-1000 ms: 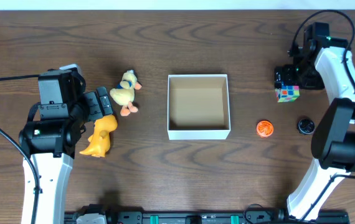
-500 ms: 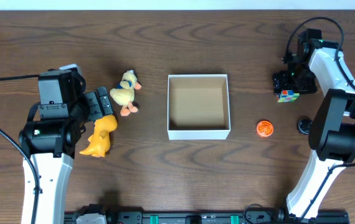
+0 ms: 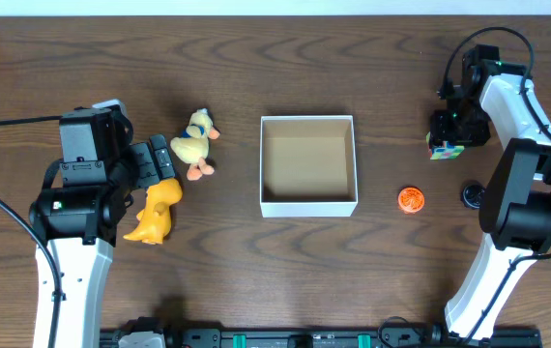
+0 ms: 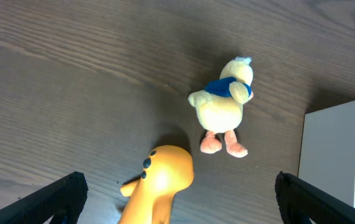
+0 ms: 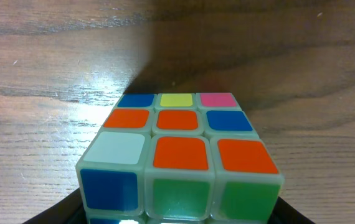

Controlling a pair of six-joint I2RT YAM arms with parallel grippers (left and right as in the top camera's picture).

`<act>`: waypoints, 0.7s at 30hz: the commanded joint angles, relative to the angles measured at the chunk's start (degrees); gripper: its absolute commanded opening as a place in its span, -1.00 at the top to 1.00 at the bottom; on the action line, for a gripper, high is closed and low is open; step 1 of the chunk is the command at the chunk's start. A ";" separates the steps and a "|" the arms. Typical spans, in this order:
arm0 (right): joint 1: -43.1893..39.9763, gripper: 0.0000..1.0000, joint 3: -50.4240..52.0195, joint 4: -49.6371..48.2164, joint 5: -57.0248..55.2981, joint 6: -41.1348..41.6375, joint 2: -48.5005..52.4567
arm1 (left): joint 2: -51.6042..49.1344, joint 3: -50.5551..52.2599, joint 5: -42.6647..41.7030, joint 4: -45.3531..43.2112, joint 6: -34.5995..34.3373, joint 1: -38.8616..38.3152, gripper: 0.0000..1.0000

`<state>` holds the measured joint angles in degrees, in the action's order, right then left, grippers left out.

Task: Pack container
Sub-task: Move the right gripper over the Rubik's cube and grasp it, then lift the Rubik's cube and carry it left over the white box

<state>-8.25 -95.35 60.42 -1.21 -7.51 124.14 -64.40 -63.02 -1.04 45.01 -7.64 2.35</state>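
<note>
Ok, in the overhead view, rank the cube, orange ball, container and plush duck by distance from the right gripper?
1. cube, right at the right gripper
2. orange ball, right side, nearer the robot
3. container, centre
4. plush duck, left side

A matt, wood-grain tabletop (image 3: 256,280) carries a smooth cardboard container (image 3: 308,207), a fuzzy cloth duck (image 4: 223,106), a glossy plastic cube (image 5: 179,158).

One box (image 3: 308,206), one plush duck (image 3: 194,143), one orange figure (image 3: 155,213), one cube (image 3: 447,150), one orange ball (image 3: 410,199), one black cap (image 3: 475,195).
</note>
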 commanded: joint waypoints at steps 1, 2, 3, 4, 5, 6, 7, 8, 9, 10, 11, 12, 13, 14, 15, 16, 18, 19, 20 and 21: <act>-0.26 0.41 -0.66 0.52 -0.26 0.20 0.07 | -0.02 -1.29 0.66 0.13 0.50 -0.13 -0.96; -0.22 0.48 -0.68 0.68 -0.24 0.22 -0.20 | -0.02 -1.29 0.66 0.13 0.50 -0.13 -0.96; -0.07 0.53 -0.83 0.94 -0.24 0.92 -0.83 | -0.02 -1.29 0.66 0.13 0.50 -0.13 -0.96; 0.07 0.57 -1.07 1.14 -0.24 1.57 -1.33 | -0.02 -1.29 0.66 0.13 0.50 -0.13 -0.96; 0.26 0.59 -1.55 1.44 -0.11 2.49 -2.38 | -0.02 -1.29 0.66 0.13 0.50 -0.13 -0.96; 0.50 0.61 -2.16 1.75 0.09 3.08 -3.69 | -0.02 -1.29 0.66 0.13 0.50 -0.13 -0.96; 0.81 0.70 -2.86 1.88 0.22 4.00 -5.29 | -0.02 -1.29 0.66 0.15 0.50 -0.13 -0.96; 1.18 0.81 -3.56 2.08 0.20 4.74 -6.86 | -0.02 -1.29 0.66 0.15 0.50 -0.13 -0.96; 1.62 0.91 -4.44 2.40 0.20 5.46 -8.83 | -0.02 -1.29 0.66 0.13 0.50 -0.13 -0.96; 2.12 0.94 -5.20 2.73 0.22 6.49 -10.58 | -0.02 -1.29 0.66 0.13 0.50 -0.13 -0.96; 2.86 0.97 -6.03 3.21 0.20 8.07 -12.79 | -0.02 -1.29 0.66 0.13 0.50 -0.13 -0.96; 3.69 0.97 -6.60 3.45 0.20 9.09 -14.60 | -0.02 -1.29 0.66 -0.04 0.50 -0.13 -0.96; 4.79 0.97 -7.06 3.65 0.20 10.23 -16.76 | -0.02 -1.29 0.66 -0.17 0.50 -0.13 -0.96; 6.12 0.98 -7.17 3.63 0.20 11.67 -18.78 | -0.02 -1.29 0.66 -0.37 0.50 -0.13 -0.96; 7.58 0.98 -7.19 3.65 0.20 13.55 -20.74 | -0.02 -1.29 0.66 -0.50 0.48 -0.13 -0.96; 9.22 0.98 -7.19 3.69 0.17 15.69 -22.32 | -0.02 -1.29 0.66 -0.50 0.48 -0.13 -0.96; 12.31 0.97 -7.19 3.72 0.20 19.96 -24.46 | -0.02 -1.29 0.66 -0.46 0.48 -0.13 -0.96; 14.32 0.97 -7.19 3.69 0.22 22.45 -25.24 | -0.02 -1.29 0.66 -0.44 0.48 -0.13 -0.96; 16.35 0.97 -7.19 3.69 0.20 24.44 -25.75 | -0.02 -1.29 0.66 -0.44 0.48 -0.13 -0.96; 18.21 0.98 -7.19 3.69 0.17 25.97 -25.94 | -0.02 -1.29 0.66 -0.44 0.48 -0.13 -0.96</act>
<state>6.07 -102.76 63.70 -1.26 9.91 97.65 -64.40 -63.02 -1.04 44.62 -7.64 2.35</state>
